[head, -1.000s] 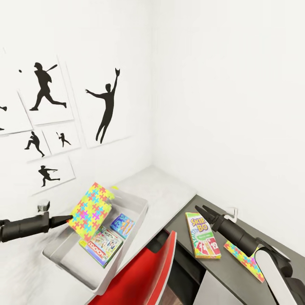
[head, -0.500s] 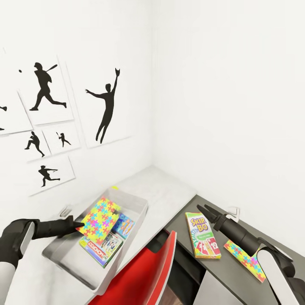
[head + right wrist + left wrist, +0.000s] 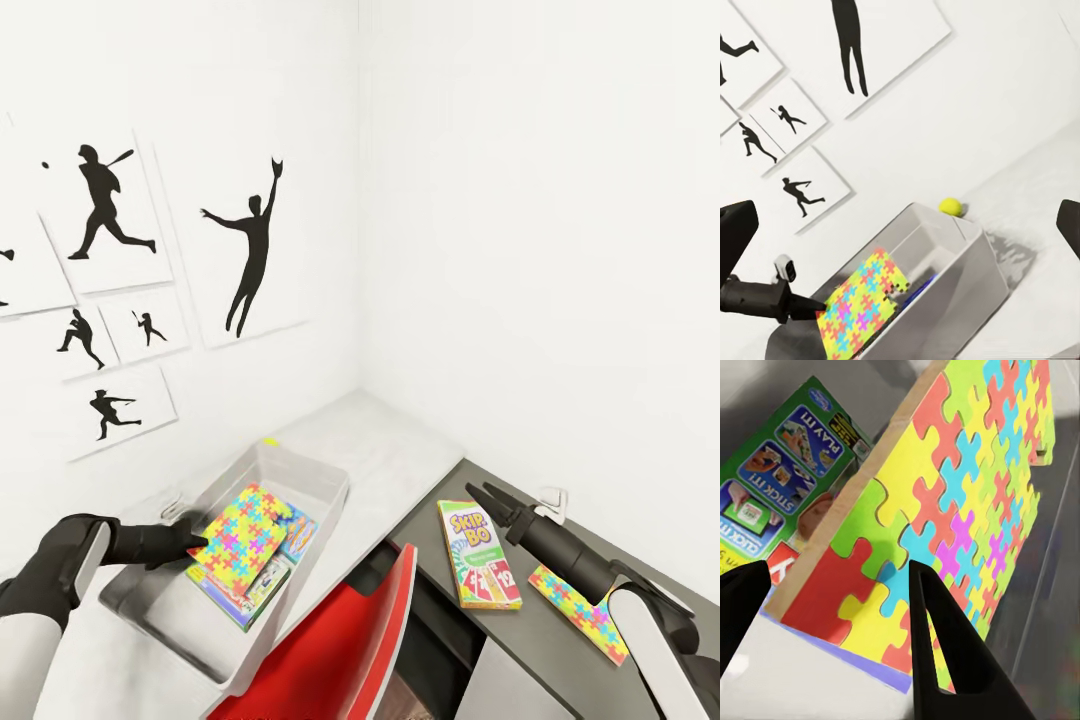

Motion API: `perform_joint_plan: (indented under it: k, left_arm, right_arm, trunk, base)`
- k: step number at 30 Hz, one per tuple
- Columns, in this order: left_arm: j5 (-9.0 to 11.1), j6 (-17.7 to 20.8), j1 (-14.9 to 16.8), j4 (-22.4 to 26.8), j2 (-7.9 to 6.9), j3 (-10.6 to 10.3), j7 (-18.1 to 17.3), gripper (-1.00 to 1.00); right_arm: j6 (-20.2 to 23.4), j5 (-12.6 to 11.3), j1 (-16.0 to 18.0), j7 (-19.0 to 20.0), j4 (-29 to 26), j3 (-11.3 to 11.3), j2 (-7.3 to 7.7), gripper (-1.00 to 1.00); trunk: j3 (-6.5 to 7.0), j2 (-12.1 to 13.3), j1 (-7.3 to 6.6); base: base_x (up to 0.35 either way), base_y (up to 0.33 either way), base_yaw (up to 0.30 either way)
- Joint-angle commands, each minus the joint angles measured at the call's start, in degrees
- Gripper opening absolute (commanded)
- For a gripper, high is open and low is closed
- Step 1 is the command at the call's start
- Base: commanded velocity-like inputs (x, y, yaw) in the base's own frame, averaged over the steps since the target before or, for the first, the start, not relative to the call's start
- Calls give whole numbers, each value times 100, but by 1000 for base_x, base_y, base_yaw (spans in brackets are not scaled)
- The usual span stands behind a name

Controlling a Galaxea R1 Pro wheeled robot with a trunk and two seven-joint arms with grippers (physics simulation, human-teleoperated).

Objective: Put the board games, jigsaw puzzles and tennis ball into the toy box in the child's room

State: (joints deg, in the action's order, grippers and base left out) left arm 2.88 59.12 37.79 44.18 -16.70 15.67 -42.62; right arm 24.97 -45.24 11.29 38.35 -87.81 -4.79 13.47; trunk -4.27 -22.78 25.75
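The left gripper (image 3: 196,541) reaches over the near-left rim of the toy box (image 3: 300,462), which sits on the table (image 3: 385,445). Just ahead of its fingertips a jigsaw puzzle (image 3: 248,530) lies inside the box, on top of two board games (image 3: 240,592): one sticks out towards the robot, the other (image 3: 300,535) peeks out on the far side. A tennis ball (image 3: 270,441) rests on the table just behind the box's far rim.

The right gripper (image 3: 480,496) hovers over the lower part of the table. The third game box (image 3: 478,568) lies flat just below and left of its fingers. A second jigsaw puzzle (image 3: 580,612) lies right of that box, partly under the right arm. A chair (image 3: 330,640) stands before the table, between the two arms.
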Motion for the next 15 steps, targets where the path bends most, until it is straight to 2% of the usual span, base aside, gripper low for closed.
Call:
perform_joint_plan:
  k: [1, 5, 15]
  left_arm:
    - [23, 5, 7, 0, 42, 1, 27, -100]
    - [20, -35, 8, -4, 96, -8, 39, -100]
    - [20, -50, 9, -14, 126, -11, 43, -100]
  right_arm:
    - [54, -51, 5, -3, 0, -3, 2, 100]
    - [59, -49, 5, -16, 0, 2, 4, 100]
    - [61, -47, 5, -21, 1, 4, 5, 100]
  trunk:
    - [-22, -14, 3]
    - [-58, -14, 3]
    - [-151, -14, 3]
  base:
    - [0, 0, 0]
    - [0, 0, 0]
    - [0, 0, 0]
